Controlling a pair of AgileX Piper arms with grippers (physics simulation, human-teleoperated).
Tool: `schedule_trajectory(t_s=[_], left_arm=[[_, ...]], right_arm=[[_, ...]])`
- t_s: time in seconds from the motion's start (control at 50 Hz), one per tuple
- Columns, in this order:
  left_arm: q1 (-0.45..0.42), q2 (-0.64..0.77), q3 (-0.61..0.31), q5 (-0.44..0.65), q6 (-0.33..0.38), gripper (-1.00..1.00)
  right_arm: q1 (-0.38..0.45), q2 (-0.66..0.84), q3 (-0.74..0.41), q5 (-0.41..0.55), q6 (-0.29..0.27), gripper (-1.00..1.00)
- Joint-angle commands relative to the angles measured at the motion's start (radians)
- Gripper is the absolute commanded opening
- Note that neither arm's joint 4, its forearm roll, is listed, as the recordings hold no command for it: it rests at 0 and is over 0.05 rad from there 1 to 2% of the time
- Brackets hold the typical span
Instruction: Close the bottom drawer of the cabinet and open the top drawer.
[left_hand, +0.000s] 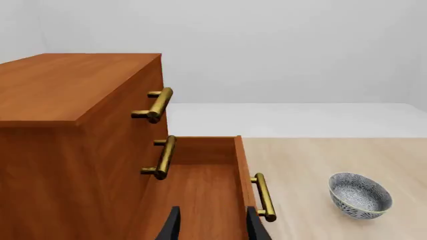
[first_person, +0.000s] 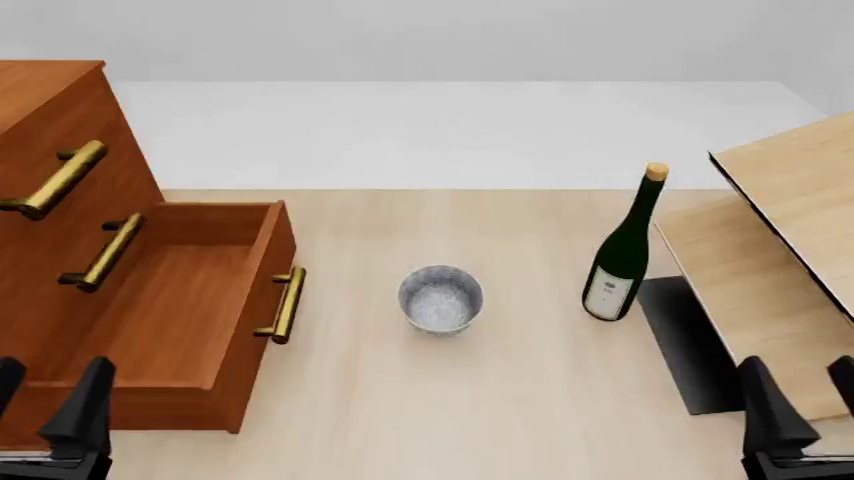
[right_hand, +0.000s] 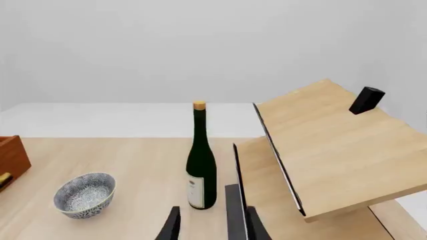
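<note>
In the left wrist view, the left tool (left_hand: 211, 225) hung spread and empty over the bottom drawer (left_hand: 203, 187), which stood pulled out of the cabinet (left_hand: 60, 100); the top drawer (left_hand: 123, 100) was shut.

The front view showed the closing step not begun; next, I judged, came pushing the drawer front (first_person: 260, 310).

In the right wrist view, the right tool (right_hand: 211, 225) was spread, idle near the wine bottle (right_hand: 201, 165).

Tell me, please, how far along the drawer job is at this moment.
Nothing looks done yet. The bottom drawer of the cabinet stands pulled out, and the top drawer is shut. Neither the left end effector nor the right end effector holds anything; both are open, clear of the handles. Both steps remain.
</note>
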Motion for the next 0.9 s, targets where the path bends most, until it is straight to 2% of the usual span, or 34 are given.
schedule_trajectory(t_s=[0.02,0.38,0.54,0.58,0.64,0.7,0.9], left_arm=[[0.0,0.014,-0.002,-0.009,0.003,1.0],[-0.016,0.038,-0.005,-0.027,0.031,1.0],[-0.041,0.141,-0.051,-0.085,0.038,1.0],[-0.075,0.206,-0.071,-0.119,0.016,1.0],[-0.103,0.284,-0.102,-0.152,0.019,1.0],[-0.112,0.343,-0.155,-0.158,-0.013,1.0],[-0.198,0.553,-0.33,-0.126,-0.011,1.0]], right_arm=[[-0.003,-0.001,-0.001,0.004,-0.003,1.0],[-0.005,-0.004,-0.001,0.008,0.0,1.0],[-0.006,-0.004,-0.001,0.008,0.001,1.0],[-0.005,-0.004,-0.001,0.007,0.0,1.0],[-0.003,-0.004,-0.002,0.007,0.0,1.0],[-0.005,-0.003,-0.002,0.006,0.0,1.0],[-0.008,0.001,-0.004,0.004,0.004,1.0]])
